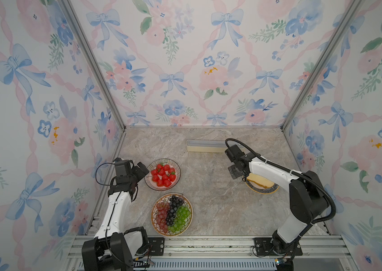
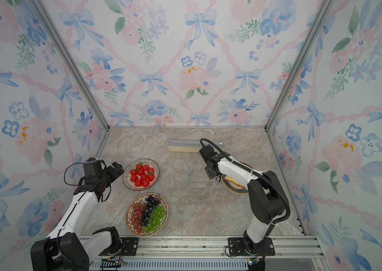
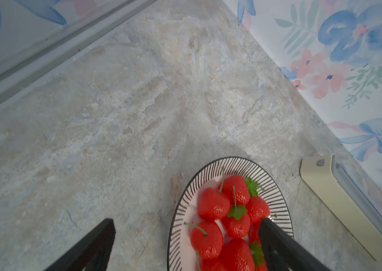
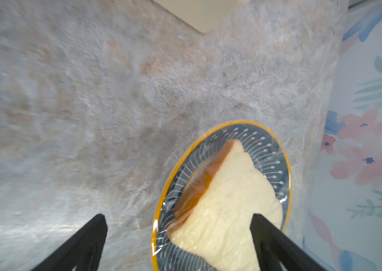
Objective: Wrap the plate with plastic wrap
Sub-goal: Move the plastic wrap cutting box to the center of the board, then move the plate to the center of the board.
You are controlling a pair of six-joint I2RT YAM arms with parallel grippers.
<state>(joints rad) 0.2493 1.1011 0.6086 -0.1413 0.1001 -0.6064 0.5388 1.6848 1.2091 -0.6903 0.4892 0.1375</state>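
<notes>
A yellow-rimmed blue plate (image 4: 251,123) with a slice of bread (image 4: 232,199) lies at the right, under glossy, crinkly plastic wrap (image 4: 265,152). My right gripper (image 4: 178,215) hangs open above and beside its left, back edge, holding nothing; in a top view the arm hides part of this plate (image 1: 261,188). The cream wrap box (image 1: 205,146) lies at the back. My left gripper (image 3: 186,220) is open over the edge of a striped plate (image 3: 211,169) of strawberries, nothing between its fingers. I see no film on that plate.
A third plate (image 1: 186,228), holding red, black and green grapes, sits near the front. Walls with flowered paper close in the left, right and back. An aluminium rail (image 1: 208,244) with the arm bases runs along the front edge.
</notes>
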